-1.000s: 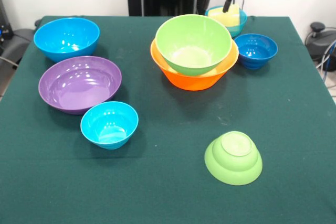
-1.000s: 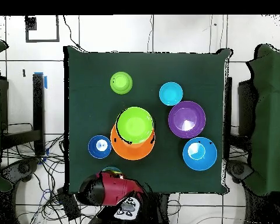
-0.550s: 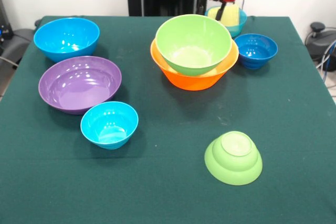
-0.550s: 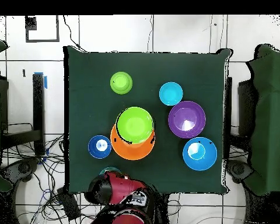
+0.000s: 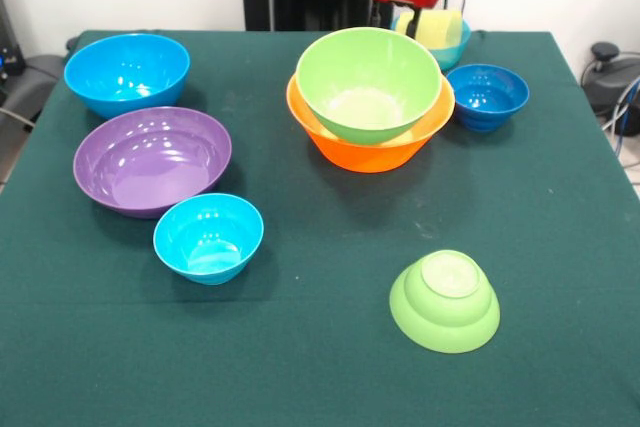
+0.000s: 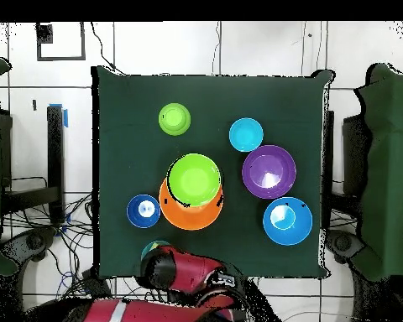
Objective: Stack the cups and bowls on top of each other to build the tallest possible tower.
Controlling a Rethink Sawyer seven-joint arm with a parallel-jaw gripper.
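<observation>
A dark green table [image 5: 560,247] carried the bowls, listed here from largest to smallest. Near the middle of the table's far half, as the front view gave it, a large orange bowl [image 5: 372,150] stood upright with a large lime green bowl [image 5: 368,82] nested in it and tilted slightly forward. Toward the left edge in that view a purple bowl [image 5: 152,160] stood open side up, and a large blue bowl [image 5: 127,73] sat beyond it near the far left corner. A small light blue bowl [image 5: 208,237] stood just in front of the purple one, touching it. A small lime green bowl [image 5: 444,300] lay upside down toward the near right. A small dark blue bowl [image 5: 487,96] stood just right of the orange bowl. At the far edge a second light blue bowl [image 5: 453,50] held a pale yellow block [image 5: 438,29]. The red and black arm [image 6: 184,277] hung over that far edge, its gripper [image 5: 410,25] just beside the block; whether its fingers were spread or closed could not be told.
</observation>
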